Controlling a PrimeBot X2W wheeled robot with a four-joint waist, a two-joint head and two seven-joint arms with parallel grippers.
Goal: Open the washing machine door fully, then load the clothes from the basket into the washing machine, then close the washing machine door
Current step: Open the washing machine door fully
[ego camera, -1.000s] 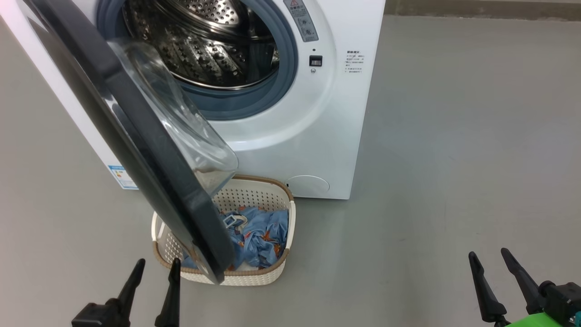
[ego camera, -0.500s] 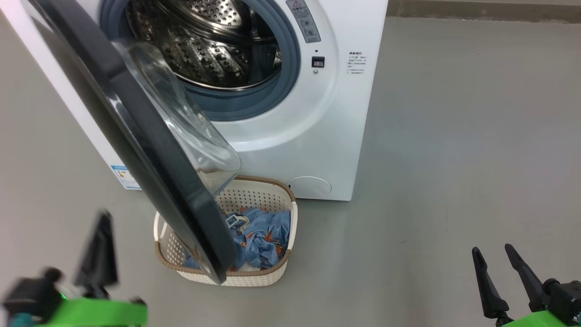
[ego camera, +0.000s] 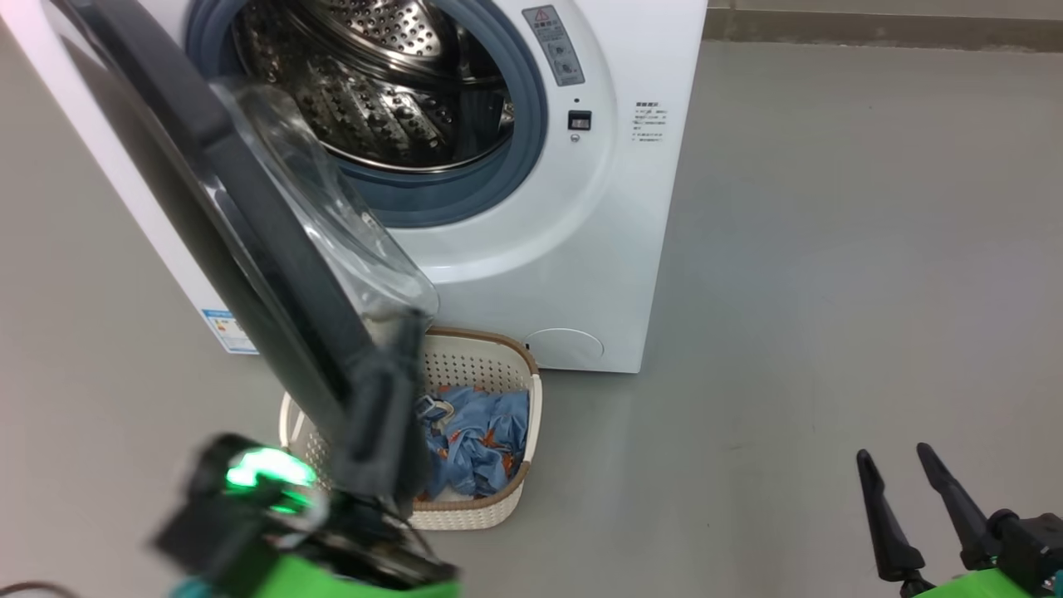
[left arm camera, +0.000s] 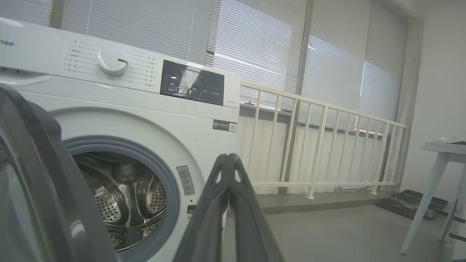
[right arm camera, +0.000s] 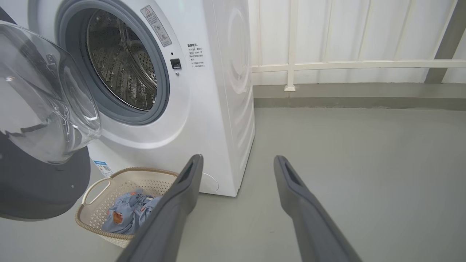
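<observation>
Swinging wide is what the washing machine door [ego camera: 249, 241] has yet to do. It stands out from the washing machine [ego camera: 581, 274] at an angle, and its lower edge hangs over the left part of the basket [ego camera: 473, 361]. To my eye the first step is only partly done.

The left claw [ego camera: 403, 340] is raised and blurred in the head view, with its two fingers pressed together and nothing between them. There it overlaps the door's lower free edge, so contact cannot be judged. In the left wrist view the closed left claw [left arm camera: 227, 160] points toward the machine front, with the dark door rim off to one side and a gap between them. That suggests it sits on the door's inner side, well placed to push the door further out.

The right claw [ego camera: 893, 453] waits low over the floor [ego camera: 830, 291], well away from the machine, its fingers spread and empty.

The clothes [ego camera: 477, 436] lie bundled in the basket, which sits on the floor just in front of the machine. The part of the steel drum [ego camera: 374, 83] that shows holds no fabric. Loading has not begun, and closing the door comes after that. The basket's right side is uncovered, but the door blocks a straight reach from the left.
</observation>
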